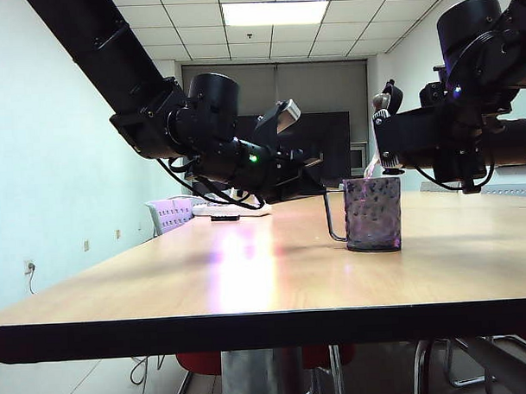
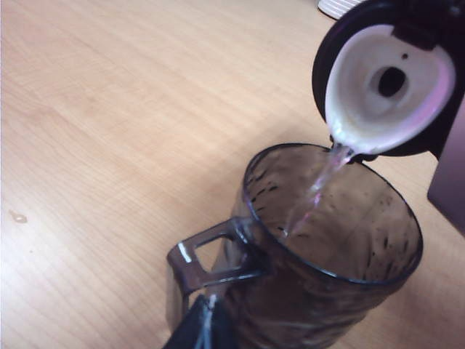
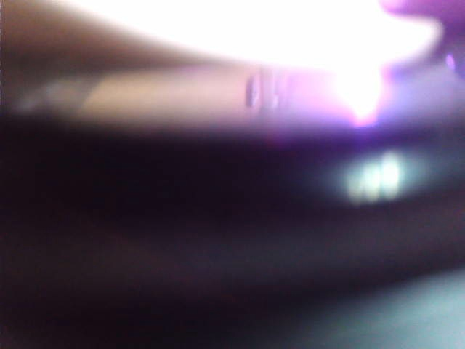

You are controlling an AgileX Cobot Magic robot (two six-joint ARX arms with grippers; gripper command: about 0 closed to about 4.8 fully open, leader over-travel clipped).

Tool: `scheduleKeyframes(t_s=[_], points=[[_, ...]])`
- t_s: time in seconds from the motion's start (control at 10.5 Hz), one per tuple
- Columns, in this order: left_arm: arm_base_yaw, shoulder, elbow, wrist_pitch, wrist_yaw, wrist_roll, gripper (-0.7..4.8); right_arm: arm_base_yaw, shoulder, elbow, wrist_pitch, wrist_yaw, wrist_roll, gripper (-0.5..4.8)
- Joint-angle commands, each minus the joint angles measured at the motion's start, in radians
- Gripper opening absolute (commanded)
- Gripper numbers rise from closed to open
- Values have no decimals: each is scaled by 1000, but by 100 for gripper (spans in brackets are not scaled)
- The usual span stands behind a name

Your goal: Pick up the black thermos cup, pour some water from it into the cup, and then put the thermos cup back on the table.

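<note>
Right gripper (image 1: 416, 135) clasps 1 black thermos cup (image 1: 408, 138) above 1 cup (image 1: 372, 214); left gripper (image 2: 200, 327) closed.

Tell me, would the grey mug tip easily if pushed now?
Probably not: the cup looks short and wide, with water pouring in from the black thermos cup in the right gripper. The left gripper, shut by its handle, may steady it.

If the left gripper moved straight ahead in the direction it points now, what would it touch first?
Most likely the cup. The shut left gripper points at the cup's handle, which lies right ahead of it, with the thermos pouring water above. The right gripper holds that thermos. Depth is hard to judge.
</note>
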Motion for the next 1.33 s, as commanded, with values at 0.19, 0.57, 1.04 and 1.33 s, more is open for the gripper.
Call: scheduleKeyframes(t_s=[0.19, 0.57, 1.04, 1.33], points=[[-2, -2, 5, 5, 7, 1, -6, 0, -16, 13, 78, 6, -12, 180], [-2, -2, 5, 5, 7, 1, -6, 0, -16, 13, 78, 5, -13, 180], [-2, -2, 4, 5, 7, 1, -6, 0, -16, 13, 97, 5, -16, 179], [-2, -2, 4, 5, 7, 1, -6, 0, -16, 13, 97, 5, -16, 179]])
